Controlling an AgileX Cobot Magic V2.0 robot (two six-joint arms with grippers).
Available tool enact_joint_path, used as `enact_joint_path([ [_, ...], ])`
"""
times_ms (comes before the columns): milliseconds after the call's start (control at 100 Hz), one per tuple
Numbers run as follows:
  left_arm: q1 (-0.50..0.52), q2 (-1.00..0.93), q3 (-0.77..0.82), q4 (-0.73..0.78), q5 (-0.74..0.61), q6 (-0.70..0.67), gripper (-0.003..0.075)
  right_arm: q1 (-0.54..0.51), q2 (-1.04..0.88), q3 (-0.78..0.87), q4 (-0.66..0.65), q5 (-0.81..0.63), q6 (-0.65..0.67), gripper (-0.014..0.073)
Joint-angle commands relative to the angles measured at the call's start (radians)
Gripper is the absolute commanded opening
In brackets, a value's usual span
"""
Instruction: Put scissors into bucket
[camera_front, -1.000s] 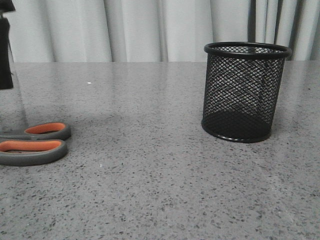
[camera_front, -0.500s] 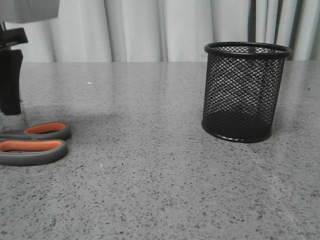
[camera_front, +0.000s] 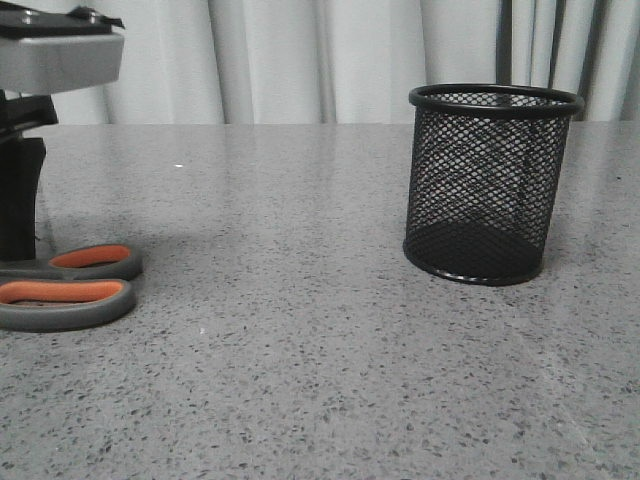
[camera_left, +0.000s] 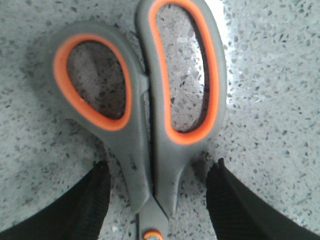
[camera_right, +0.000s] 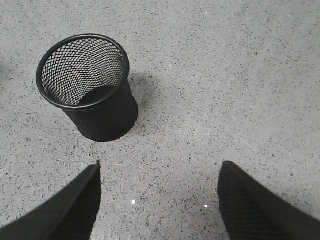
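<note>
The scissors (camera_left: 150, 120) lie flat on the grey speckled tabletop (camera_front: 300, 350) at its left edge in the front view, well apart from the empty, upright wire-mesh bucket (camera_front: 492, 185) on the right. The left hand (camera_left: 155, 200) sits directly over them w/ fingers (camera_left: 80, 205) apart, straddling the shank just above the pivot; the long axis runs across the tabletop, loops toward the bucket, blades out of view. Left arm is far nearer; the right hand (camera_right: 157, 200) hangs open & empty near the bucket.
</note>
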Motion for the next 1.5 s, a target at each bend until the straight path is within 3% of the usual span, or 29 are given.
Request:
enact_joint_path([
  [0, 0.007, -0.016, -0.018, -0.034, 0.010, 0.005, 0.0399, 0.003, 0.007, -0.035, 0.003, -0.054, -0.012, 0.0448],
  [470, 0.009, 0.002, -0.018, -0.029, 0.000, 0.005, 0.0386, 0.003, 0.007, -0.035, 0.003, -0.054, -0.012, 0.0448],
  [570, 0.009, 0.002, -0.018, -0.029, -0.001, 0.005, 0.0304, 0.003, 0.007, -0.035, 0.003, -0.054, -0.012, 0.0448],
  [760, 0.009, 0.002, -0.018, -0.029, -0.001, 0.005, 0.0074, 0.003, 0.007, -0.035, 0.003, -0.054, -0.012, 0.0448],
  [880, 0.009, 0.002, -0.024, -0.021, 0.005, 0.005, -0.0016, 0.003, 0.007, -0.035, 0.003, -0.054, -0.012, 0.0448],
  [1270, 0.009, -0.112, -0.209, -0.018, 0.035, -0.058, -0.0020, 0.003, 0.007, -0.035, 0.016, -0.069, -0.012, 0.0448],
  [1490, 0.003, -0.196, -0.321, -0.054, 0.035, -0.088, -0.0020, 0.003, 0.007, -0.035, 0.175, -0.154, -0.012, 0.0448],
])
